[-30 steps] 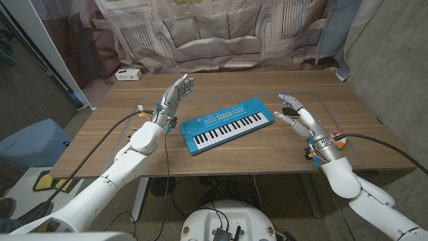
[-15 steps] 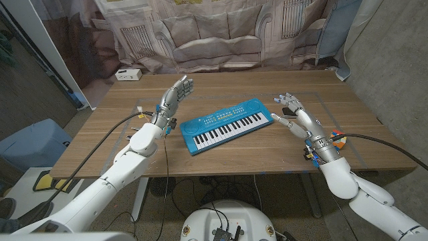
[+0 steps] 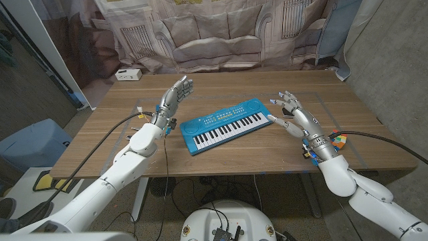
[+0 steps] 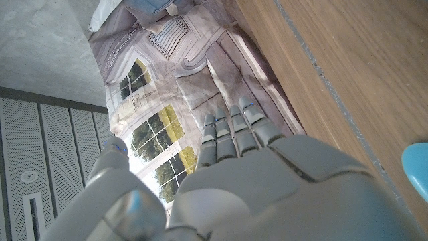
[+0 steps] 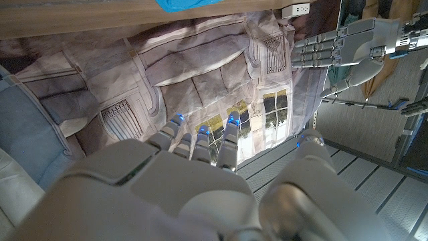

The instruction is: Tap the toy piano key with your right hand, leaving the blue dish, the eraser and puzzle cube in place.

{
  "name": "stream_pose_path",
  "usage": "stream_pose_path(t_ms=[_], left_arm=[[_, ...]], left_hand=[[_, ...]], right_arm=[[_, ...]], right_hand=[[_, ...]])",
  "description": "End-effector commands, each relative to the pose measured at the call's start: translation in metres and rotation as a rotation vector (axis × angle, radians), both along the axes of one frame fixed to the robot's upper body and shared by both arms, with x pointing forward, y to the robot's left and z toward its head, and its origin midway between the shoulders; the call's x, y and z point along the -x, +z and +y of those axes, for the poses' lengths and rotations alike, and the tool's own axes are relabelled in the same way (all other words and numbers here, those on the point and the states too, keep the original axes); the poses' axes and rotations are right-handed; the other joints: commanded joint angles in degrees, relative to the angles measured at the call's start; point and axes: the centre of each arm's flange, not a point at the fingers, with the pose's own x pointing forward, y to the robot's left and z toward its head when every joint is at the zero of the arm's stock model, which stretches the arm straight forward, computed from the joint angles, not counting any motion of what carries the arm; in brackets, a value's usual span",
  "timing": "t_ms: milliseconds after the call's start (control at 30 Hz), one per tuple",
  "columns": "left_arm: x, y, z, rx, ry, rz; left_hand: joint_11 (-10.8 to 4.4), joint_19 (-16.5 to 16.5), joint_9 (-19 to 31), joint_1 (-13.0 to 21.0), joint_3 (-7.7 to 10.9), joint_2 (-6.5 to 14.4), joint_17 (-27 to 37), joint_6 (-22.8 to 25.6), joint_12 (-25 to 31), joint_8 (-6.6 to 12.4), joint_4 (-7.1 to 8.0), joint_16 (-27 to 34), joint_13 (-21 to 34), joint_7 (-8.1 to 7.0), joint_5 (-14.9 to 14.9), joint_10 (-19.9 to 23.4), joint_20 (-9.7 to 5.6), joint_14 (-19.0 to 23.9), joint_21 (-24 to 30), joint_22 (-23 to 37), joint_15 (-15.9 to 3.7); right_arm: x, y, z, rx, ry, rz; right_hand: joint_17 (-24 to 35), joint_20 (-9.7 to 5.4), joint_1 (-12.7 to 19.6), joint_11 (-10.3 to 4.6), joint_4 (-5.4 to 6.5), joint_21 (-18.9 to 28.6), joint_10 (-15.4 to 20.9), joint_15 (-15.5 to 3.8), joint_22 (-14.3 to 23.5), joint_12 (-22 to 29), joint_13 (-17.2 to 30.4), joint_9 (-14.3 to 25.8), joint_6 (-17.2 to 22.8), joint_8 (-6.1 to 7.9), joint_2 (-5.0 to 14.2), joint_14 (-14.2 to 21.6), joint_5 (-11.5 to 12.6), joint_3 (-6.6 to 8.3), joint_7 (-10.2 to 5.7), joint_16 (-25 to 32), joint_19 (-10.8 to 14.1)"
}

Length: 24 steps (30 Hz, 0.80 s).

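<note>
Looking down from the head view, the toy piano (image 3: 227, 124) lies slanted near the middle of the desk (image 3: 234, 155), its white keys facing the robot. The right robot hand (image 3: 291, 114) hovers just beside the piano's right end, fingers spread apart and gripping nothing. The left robot hand (image 3: 175, 94) stands raised to the piano's left, fingers straight and parted, also empty. A puzzle cube (image 3: 339, 140) sits on the desk near the right forearm, so that arm is the likeliest thing to nudge it. A white box (image 3: 127, 74) rests at the far left corner, well apart. I cannot make out a blue dish or an eraser.

By my judgement the piano is light, stiff plastic that could skid under a sideways push; it needs no grasp, only 1 fingertip pressed straight down on a key.

Across the left wrist view, the left robot hand's fingers (image 4: 231, 130) reach out side by side, holding nothing, with a curtain (image 4: 194, 67) behind.

Over in the right wrist view, the right robot hand's fingers (image 5: 200, 144) stay open.
</note>
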Motion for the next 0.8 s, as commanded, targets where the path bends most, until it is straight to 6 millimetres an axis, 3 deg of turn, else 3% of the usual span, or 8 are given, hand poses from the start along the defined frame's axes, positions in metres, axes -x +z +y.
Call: stream_pose_path(t_ms=[33,100,167,200,400,800], left_arm=[[-0.001,0.0,0.0,-0.002,-0.002,0.002],[0.0,0.002,0.0,0.001,0.003,-0.002],[0.001,0.005,0.001,-0.004,0.006,-0.009],[0.002,0.007,0.002,-0.008,0.011,-0.012],[0.004,0.01,0.004,-0.005,0.018,-0.022],[0.002,0.008,0.004,-0.004,0.013,-0.02]], left_hand=[[-0.49,-0.1,0.3,0.5,-0.15,0.1,0.2,0.1,-0.1,-0.15,-0.01,0.0,0.3,0.16,0.2,0.2,0.52,0.3,0.1,0.2,0.39],[-0.5,-0.1,0.3,0.5,-0.16,0.1,0.2,0.1,-0.1,-0.14,-0.01,0.0,0.3,0.18,0.2,0.2,0.56,0.4,0.1,0.2,0.37],[-0.44,-0.1,0.3,0.5,-0.16,0.1,0.2,0.1,-0.1,-0.14,-0.01,0.0,0.3,0.18,0.2,0.3,0.55,0.4,0.1,0.2,0.36],[-0.46,-0.1,0.3,0.5,-0.16,0.1,0.2,0.1,-0.1,-0.13,-0.01,0.0,0.3,0.16,0.2,0.3,0.52,0.3,0.0,0.2,0.34],[-0.62,-0.1,0.3,0.5,-0.17,0.2,0.2,0.1,-0.2,-0.14,-0.01,-0.1,0.3,0.14,0.2,0.1,0.48,0.3,0.0,0.2,0.33],[-0.55,-0.2,0.3,0.6,-0.19,0.2,0.2,0.1,-0.2,-0.18,-0.01,-0.1,0.3,0.04,0.2,0.1,0.54,0.2,0.0,0.2,0.35]], right_arm=[[0.001,0.012,0.006,0.089,-0.049,0.024],[0.001,0.014,0.006,0.111,-0.065,0.034],[0.001,0.017,0.008,0.129,-0.092,0.044],[0.001,0.017,0.008,0.135,-0.096,0.05],[0.001,0.021,0.011,0.166,-0.124,0.053],[0.0,0.025,0.012,0.208,-0.169,0.056]], right_hand=[[0.0,1.99,-0.1,-0.36,0.1,-0.1,-2.2,-0.2,0.4,-0.4,0.3,0.2,1.6,0.32,0.6,-2.3,0.3,-0.33,-0.2,-0.2,-2.9],[0.1,1.58,-0.2,-0.64,0.24,-0.2,-5.3,-0.2,0.4,-0.8,0.3,0.2,2.1,0.04,1.2,-4.4,0.2,-0.18,-0.36,-0.3,-5.5],[0.2,0.9,-0.4,-2.78,0.45,0.2,-9.9,-0.68,0.5,-0.6,0.2,0.2,5.0,0.31,2.23,-7.7,-0.1,0.09,-0.7,-0.3,-8.6],[0.2,0.62,-0.6,-3.06,0.54,0.2,-11.9,-0.77,0.5,-0.7,0.2,0.2,5.4,0.14,2.53,-9.0,-0.2,0.14,-0.64,-0.3,-10.0],[0.4,-0.73,-1.4,-3.61,0.92,-0.2,-16.1,-1.05,0.6,-0.3,0.2,0.3,5.6,-0.52,3.29,-13.6,-0.3,0.18,-0.95,-0.4,-16.0],[0.4,-1.2,-1.7,-3.54,1.03,0.0,-16.9,-0.75,0.6,-0.1,0.3,0.3,5.6,-0.72,3.45,-14.9,-0.3,0.15,-1.07,-0.2,-17.9]])
